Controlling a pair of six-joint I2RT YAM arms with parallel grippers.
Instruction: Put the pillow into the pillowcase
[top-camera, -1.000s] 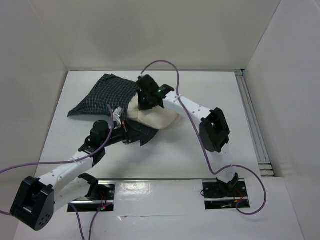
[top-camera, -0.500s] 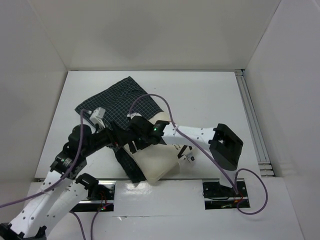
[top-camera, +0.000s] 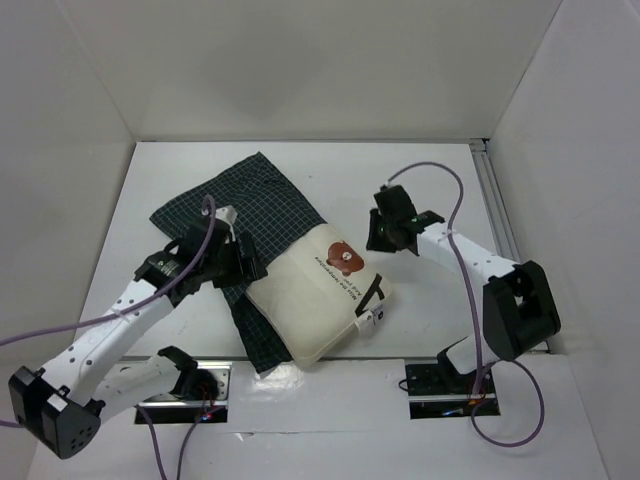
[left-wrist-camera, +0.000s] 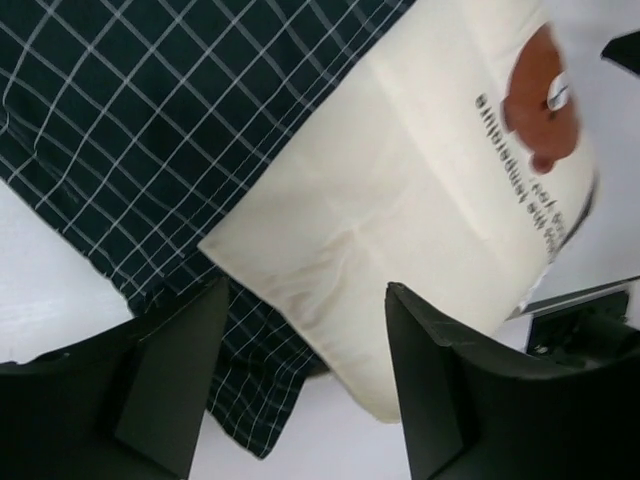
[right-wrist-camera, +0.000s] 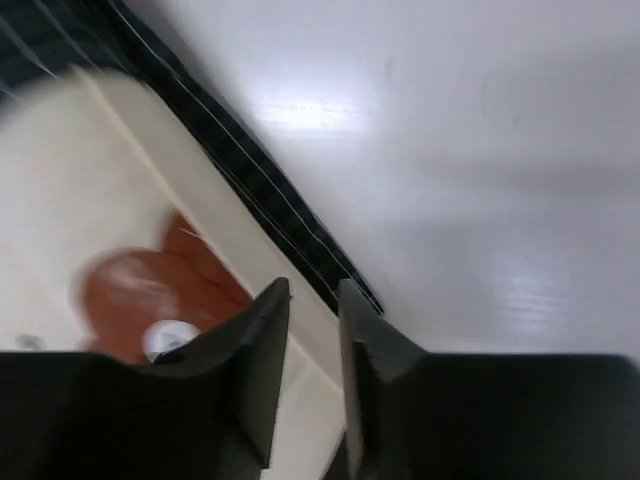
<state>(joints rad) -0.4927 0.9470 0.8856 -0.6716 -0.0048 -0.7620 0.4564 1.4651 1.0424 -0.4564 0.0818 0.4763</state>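
Observation:
The cream pillow (top-camera: 315, 300) lies bear face up (top-camera: 345, 258) on the table's near middle, its far end tucked against the dark grid-check pillowcase (top-camera: 250, 200). A strip of the pillowcase also shows under its left side. My left gripper (top-camera: 248, 266) hovers at the pillow's left edge. In the left wrist view this gripper (left-wrist-camera: 306, 290) stands wide open over the pillow's corner (left-wrist-camera: 420, 180) and the pillowcase (left-wrist-camera: 140, 120), gripping nothing. To the right of the pillow, my right gripper (top-camera: 378, 236) hangs above its edge. Its jaws (right-wrist-camera: 313, 292) are narrowly open and empty above the pillow (right-wrist-camera: 90, 180).
An aluminium rail (top-camera: 505, 250) runs along the right side of the table. White walls close in the back and both sides. Purple cables loop above both arms. The arm bases sit on plates (top-camera: 200, 385) at the near edge.
Both grippers have let go and opened. The pillow was pulled toward the near edge and now lies bear face up. The right arm swung out to its right side and the left arm drew back left.

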